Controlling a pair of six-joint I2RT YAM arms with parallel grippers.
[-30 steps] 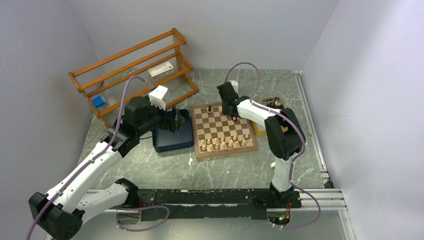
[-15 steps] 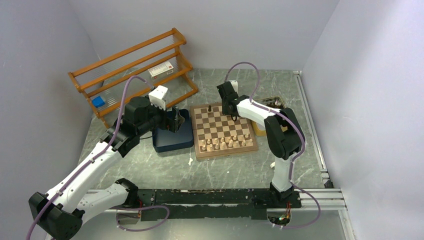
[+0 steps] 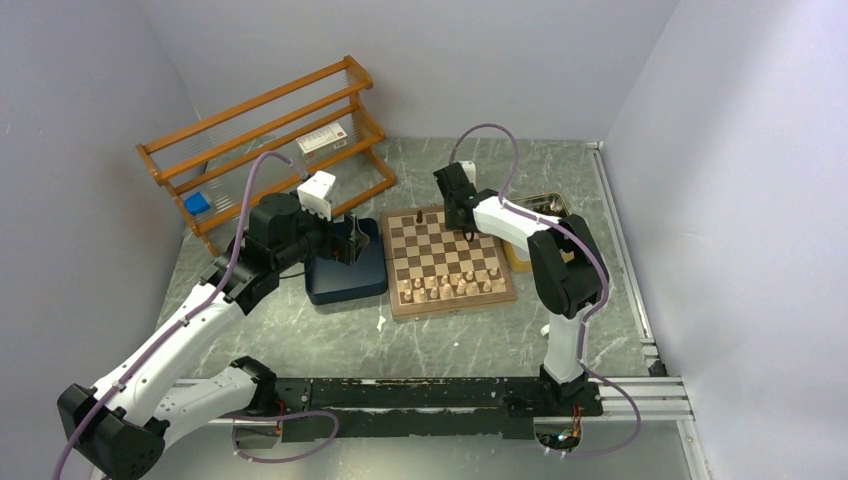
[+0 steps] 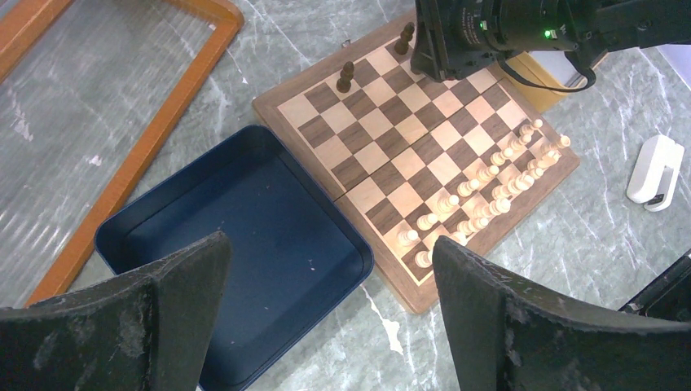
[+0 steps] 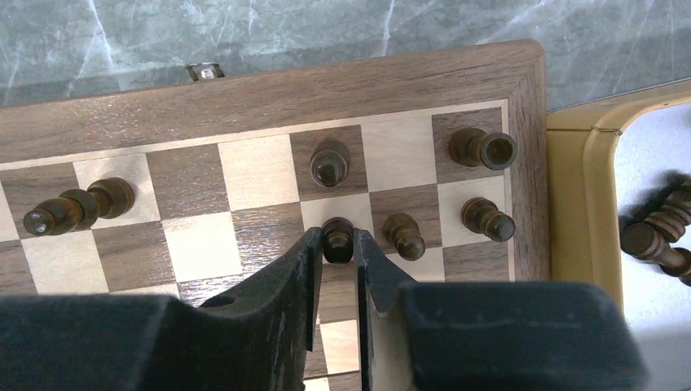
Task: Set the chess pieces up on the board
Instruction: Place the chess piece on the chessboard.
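On the board (image 5: pixel 285 90), near its far right corner, a dark pawn (image 5: pixel 337 238) stands upright on a light square with my right gripper (image 5: pixel 337 244) shut on its head. Other dark chess pieces stand close by: one (image 5: pixel 331 163) just beyond it, another pawn (image 5: pixel 405 236) to its right, and two (image 5: pixel 481 148) (image 5: pixel 487 218) by the edge. A taller dark piece (image 5: pixel 77 208) stands far left. From above, the right gripper (image 3: pixel 467 232) is low over the board (image 3: pixel 455 306). My left gripper (image 3: pixel 350 243) hangs open and holds nothing above the dark blue tray (image 4: pixel 244 212).
Pale pieces (image 3: pixel 450 287) fill the board's near rows. A yellow tray (image 5: pixel 583 204) to the right of the board holds more dark pieces (image 5: pixel 660 228). A wooden rack (image 3: pixel 260 140) stands at the back left. A small white object (image 4: pixel 656 163) lies on the marble table.
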